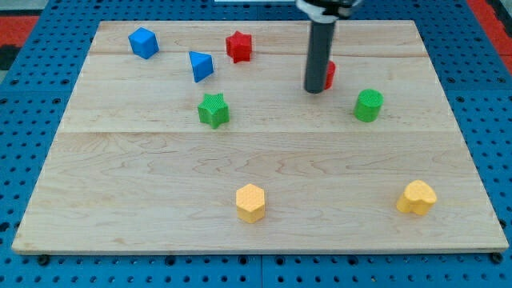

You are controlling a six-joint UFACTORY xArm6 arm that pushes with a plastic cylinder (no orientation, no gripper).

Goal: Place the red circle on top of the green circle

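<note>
Two red (pixel 238 46), two blue (pixel 143 42), two green (pixel 369 105), two yellow blocks (pixel 250 202); my tip (pixel 315 90) has no fingers

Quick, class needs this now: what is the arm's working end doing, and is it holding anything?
My tip: a plain rod, holding nothing, right against the red circle on its left side; the green circle sits lower right.

My tip (pixel 315 90) sits against the red circle (pixel 330 74), with the green circle (pixel 369 106) near at the view's lower right.
</note>
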